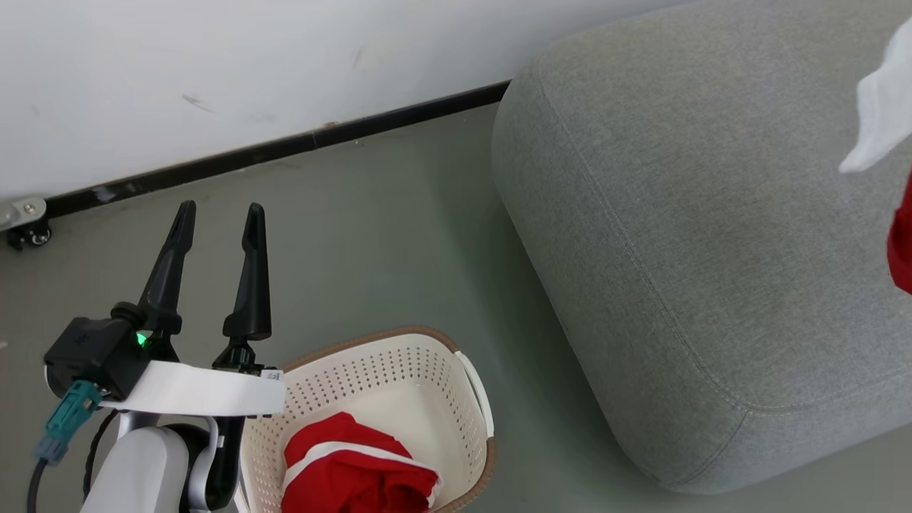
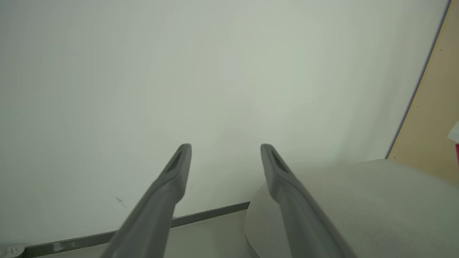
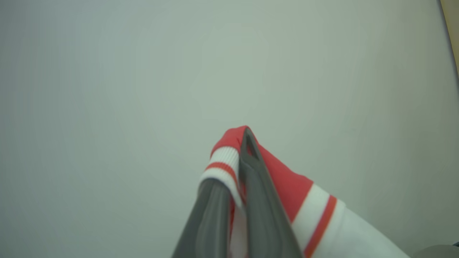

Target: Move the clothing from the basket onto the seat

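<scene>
Head view: the left gripper (image 1: 221,208) hangs spread and empty beside the basket (image 1: 399,342), which holds a red garment (image 1: 349,463). A red-and-white garment (image 1: 883,121) hangs over the seat (image 1: 677,249). Left wrist view: fingers apart, nothing between them. Right wrist view: the right gripper (image 3: 233,161) is clamped on the red-and-white garment.

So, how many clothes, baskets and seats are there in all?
Clothes: 2, a bundled garment in the basket and a held garment in the right end effector
Baskets: 1
Seats: 1, the grey seat
Total: 4
</scene>
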Controlling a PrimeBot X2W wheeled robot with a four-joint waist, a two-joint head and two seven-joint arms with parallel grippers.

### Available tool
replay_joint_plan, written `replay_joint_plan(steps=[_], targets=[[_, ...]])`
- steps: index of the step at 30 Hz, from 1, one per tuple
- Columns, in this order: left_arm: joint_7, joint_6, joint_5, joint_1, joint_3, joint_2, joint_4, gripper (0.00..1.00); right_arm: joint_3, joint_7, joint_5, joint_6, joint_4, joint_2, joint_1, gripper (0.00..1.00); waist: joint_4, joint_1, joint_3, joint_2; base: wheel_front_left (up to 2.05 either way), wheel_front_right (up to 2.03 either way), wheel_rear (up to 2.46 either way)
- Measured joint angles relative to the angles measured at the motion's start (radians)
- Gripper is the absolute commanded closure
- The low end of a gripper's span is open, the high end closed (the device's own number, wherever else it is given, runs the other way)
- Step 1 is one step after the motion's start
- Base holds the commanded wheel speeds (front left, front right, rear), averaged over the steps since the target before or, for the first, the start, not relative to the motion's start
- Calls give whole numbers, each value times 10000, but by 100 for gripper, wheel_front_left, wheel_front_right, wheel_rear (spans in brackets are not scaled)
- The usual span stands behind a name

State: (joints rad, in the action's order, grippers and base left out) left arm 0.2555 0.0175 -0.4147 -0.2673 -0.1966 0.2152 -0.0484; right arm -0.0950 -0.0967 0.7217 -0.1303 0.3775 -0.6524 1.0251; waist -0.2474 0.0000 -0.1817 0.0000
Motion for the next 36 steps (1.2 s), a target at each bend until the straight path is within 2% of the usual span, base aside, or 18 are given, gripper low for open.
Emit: replay_joint_plan(steps=[6, 14, 25, 36], targets=[[0, 128, 90, 1, 54, 58, 255, 0, -211, 0, -219, 0, 593, -180, 294, 100, 62, 0, -395, 0, 0, 0, 0], [-4, 318, 217, 1, 190, 293, 612, 0, 27, 27, -589, -2, 1175, -244, 718, 100, 245, 0, -914, 0, 0, 0, 0], [-267, 445, 405, 1, 234, 439, 1118, 0, -82, 543, -1104, -2, 1755, -393, 1708, 100, 582, 0, -1627, 0, 0, 0, 0], [-568, 439, 414, -53, 75, 587, 1501, 0, -238, 1170, -1327, -2, 2970, -383, 1268, 100, 814, 0, -2435, 0, 0, 0, 0]])
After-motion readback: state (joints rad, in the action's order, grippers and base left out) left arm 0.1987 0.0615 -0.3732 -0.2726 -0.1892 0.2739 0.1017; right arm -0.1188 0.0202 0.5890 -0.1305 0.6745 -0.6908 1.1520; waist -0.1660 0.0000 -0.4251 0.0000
